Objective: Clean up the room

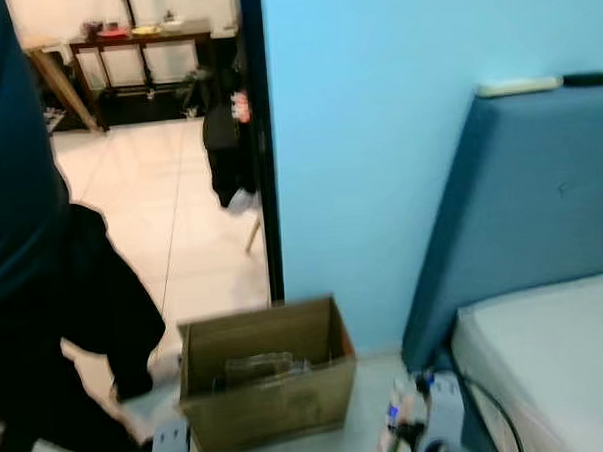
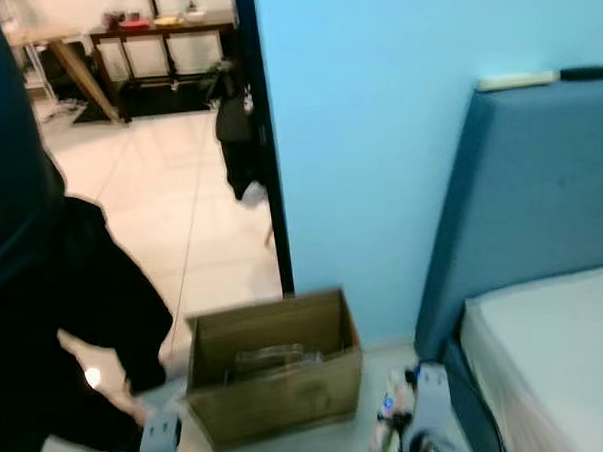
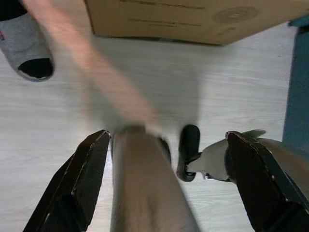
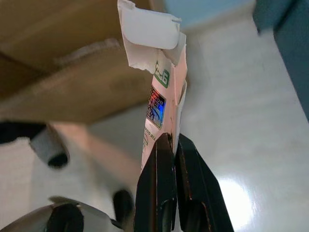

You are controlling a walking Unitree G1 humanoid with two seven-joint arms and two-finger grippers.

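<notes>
Open cardboard box (image 1: pixel 269 388) on the pale floor (image 1: pixel 172 232), standing before the light blue wall (image 1: pixel 378 133) beside the doorway. Inside the box, something clear and crinkled (image 1: pixel 260 368), perhaps plastic packaging; too blurred to name. Nothing else made out in it.

Right gripper (image 4: pixel 175 140) just right of the box, low and near the floor, jaws pressed narrow on a small white carton (image 4: pixel 161 92) with green print and a shiny coloured sticker, its top flap torn open. Carton upright in the jaws, rising past the box's side wall in the right wrist view; seen from the head as a pale, blurred shape (image 1: pixel 398 414) between the box and the bed.

Left gripper (image 3: pixel 164 179) low at the box's front left corner, jaws spread wide and holding nothing, with a blurred brown shape between them that cannot be identified. A person in dark clothing (image 1: pixel 44 297) to the left of the box, with a grey slipper (image 3: pixel 26 46) on the floor close to the box's front.

Bed with a white mattress (image 1: pixel 558 365) and blue padded headboard (image 1: pixel 530 196) to the right of the box. Far beyond the box, through the doorway, a dark wooden desk (image 1: pixel 138 38) carrying small items.
</notes>
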